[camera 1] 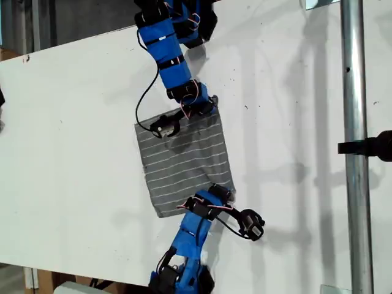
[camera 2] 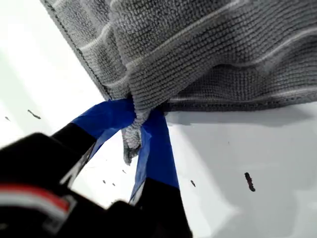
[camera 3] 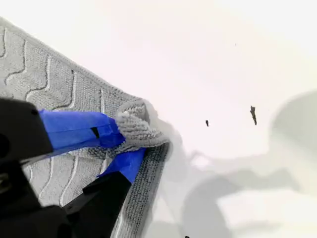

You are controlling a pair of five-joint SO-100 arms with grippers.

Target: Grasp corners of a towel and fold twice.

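The towel (camera 1: 180,160) lies spread near the middle of the white table (camera 1: 73,153), roughly square and flat apart from the two held corners. I see no fold in it yet, so I judge both folds are still to do and only the grasping step is done.

My first claw (camera 2: 138,124) is clenched on one corner (camera 2: 131,144), the cloth bunched between its blue jaws. My second claw (camera 3: 126,144) is clenched on another corner (camera 3: 136,124) in the same way.

In the exterior view, one arm reaches from the top of the frame and one from the bottom. They meet the towel at its two corners on the exterior view's right. I cannot tell which arm is which.

Bare table runs wide toward the exterior view's left, good room for carrying the corners across. The metal pole (camera 1: 355,122) stands well apart on the exterior view's right. The table's near edge sits close to the lower arm.
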